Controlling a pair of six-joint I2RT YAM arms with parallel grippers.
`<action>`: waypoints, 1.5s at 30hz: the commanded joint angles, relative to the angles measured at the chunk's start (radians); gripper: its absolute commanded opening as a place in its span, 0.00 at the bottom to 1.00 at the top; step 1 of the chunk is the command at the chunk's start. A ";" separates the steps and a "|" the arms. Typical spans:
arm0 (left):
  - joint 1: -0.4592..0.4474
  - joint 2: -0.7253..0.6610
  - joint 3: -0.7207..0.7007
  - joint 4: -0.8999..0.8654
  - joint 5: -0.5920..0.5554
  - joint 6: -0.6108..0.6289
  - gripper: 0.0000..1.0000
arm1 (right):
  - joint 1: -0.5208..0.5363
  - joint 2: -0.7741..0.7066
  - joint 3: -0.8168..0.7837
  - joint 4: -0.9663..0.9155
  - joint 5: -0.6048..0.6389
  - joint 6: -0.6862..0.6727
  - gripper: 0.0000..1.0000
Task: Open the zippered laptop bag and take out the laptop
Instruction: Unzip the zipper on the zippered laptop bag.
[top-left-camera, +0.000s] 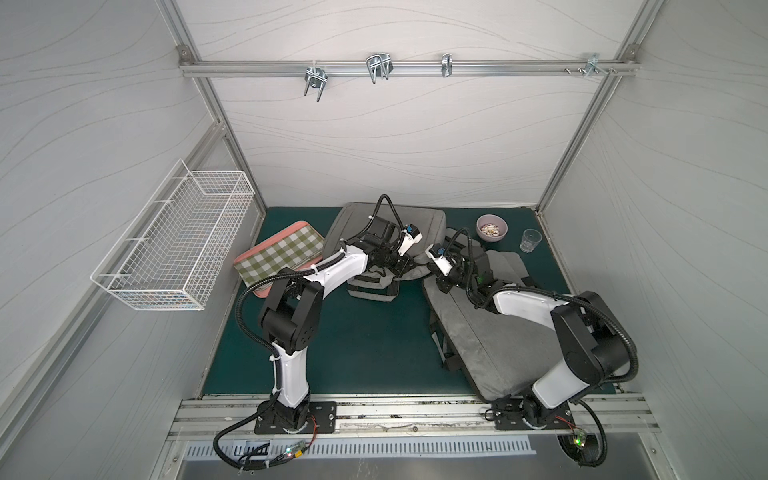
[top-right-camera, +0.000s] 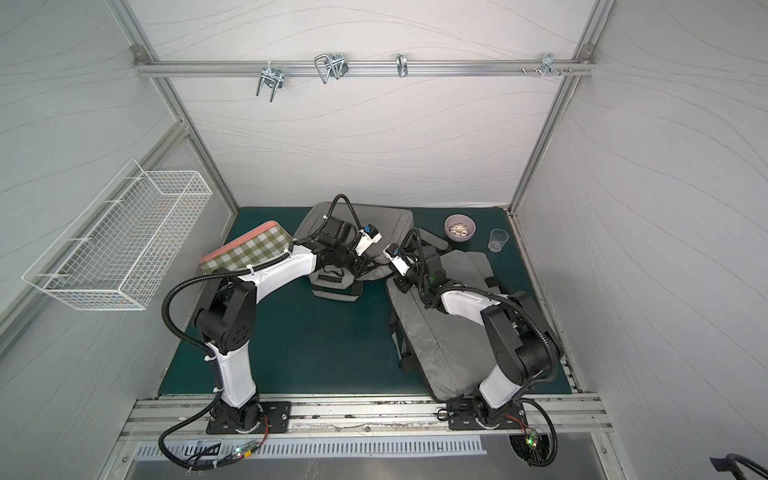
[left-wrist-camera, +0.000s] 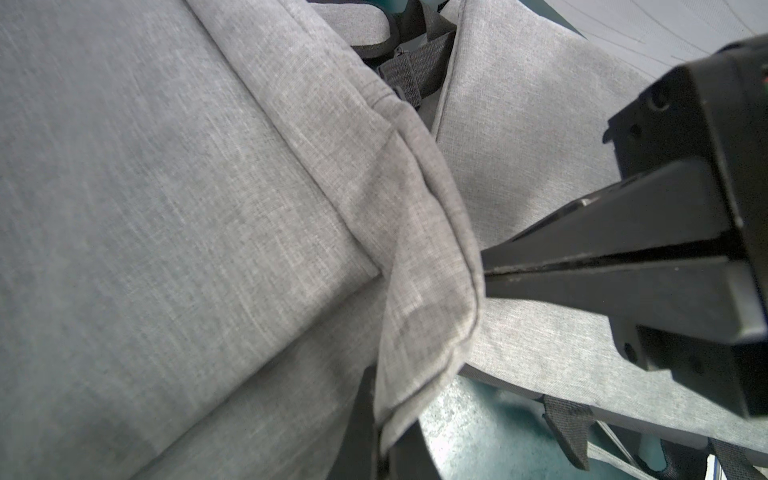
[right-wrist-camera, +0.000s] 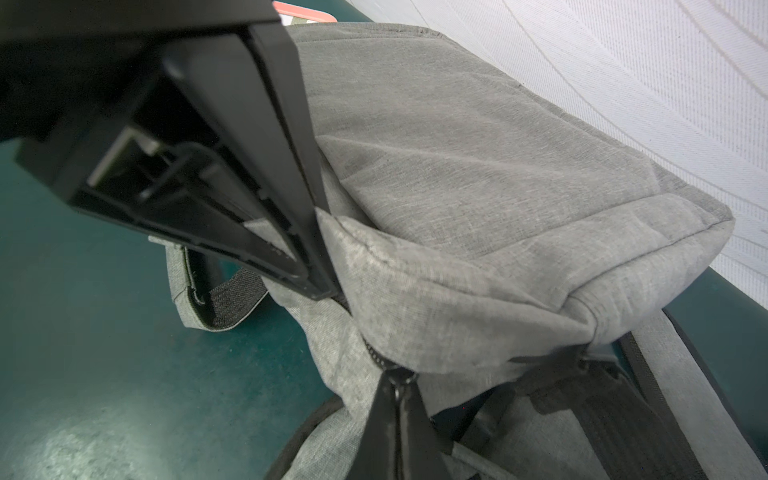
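Grey cloth, soft and floppy: the laptop bag (top-left-camera: 424, 218) lies at the back of the mat (top-left-camera: 353, 340), probably heavy with the laptop. Left gripper (right-wrist-camera: 320, 291) pinches its corner seam; right gripper (right-wrist-camera: 397, 378) is clamped on what looks like the zip pull (right-wrist-camera: 394, 368). A second grey bag (top-left-camera: 478, 340) crowds the right arm (top-left-camera: 523, 307); tray (top-left-camera: 282, 249), bowl (top-left-camera: 503, 233) and glass (top-left-camera: 530, 241) stand aside.
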 joint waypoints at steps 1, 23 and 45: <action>0.012 0.003 0.060 0.080 -0.001 0.019 0.02 | 0.006 -0.048 -0.015 -0.022 -0.050 0.012 0.06; 0.011 0.009 0.064 0.082 0.005 0.013 0.02 | -0.042 -0.001 0.012 -0.043 -0.100 0.056 0.00; 0.002 0.015 0.069 0.085 0.055 0.025 0.05 | 0.101 0.031 0.057 -0.066 -0.197 0.098 0.00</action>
